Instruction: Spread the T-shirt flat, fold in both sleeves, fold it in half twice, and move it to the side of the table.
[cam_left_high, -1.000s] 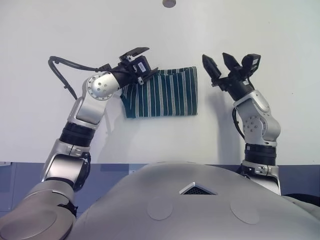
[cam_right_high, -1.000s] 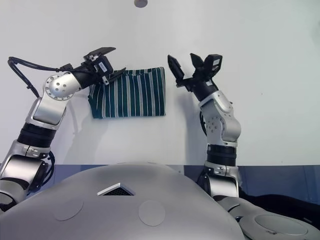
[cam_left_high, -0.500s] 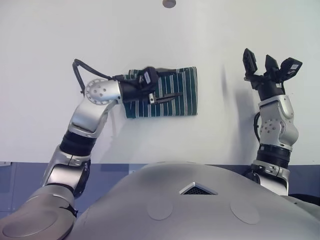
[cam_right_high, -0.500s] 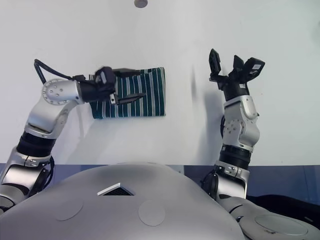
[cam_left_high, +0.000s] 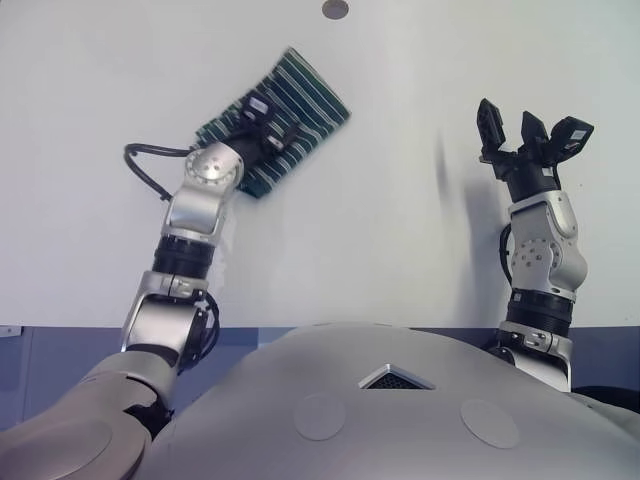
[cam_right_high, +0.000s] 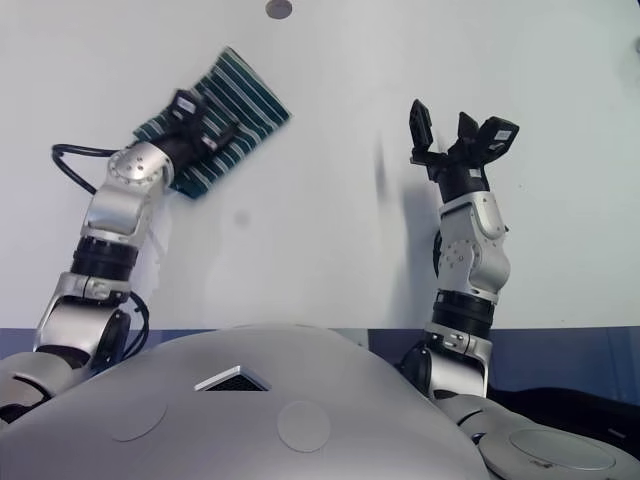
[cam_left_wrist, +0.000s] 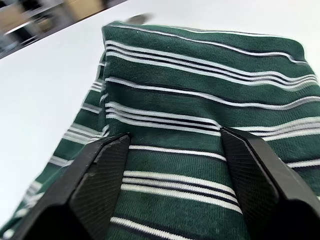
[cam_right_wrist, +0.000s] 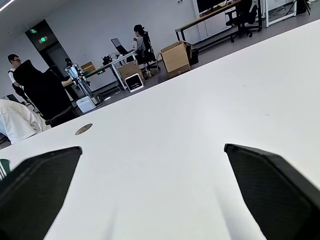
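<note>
The white table spans the scene. The folded green-striped T-shirt lies on its far left part, turned diagonally. The left arm stretches far out from the near edge, elbow low, wrist over the cloth. The right arm stands upright at the right, well apart from the shirt. The left gripper rests on the shirt, fingers partly open on the fabric. The right gripper points up, fingers parted and holding nothing. A small round grommet sits at the far edge.
</note>
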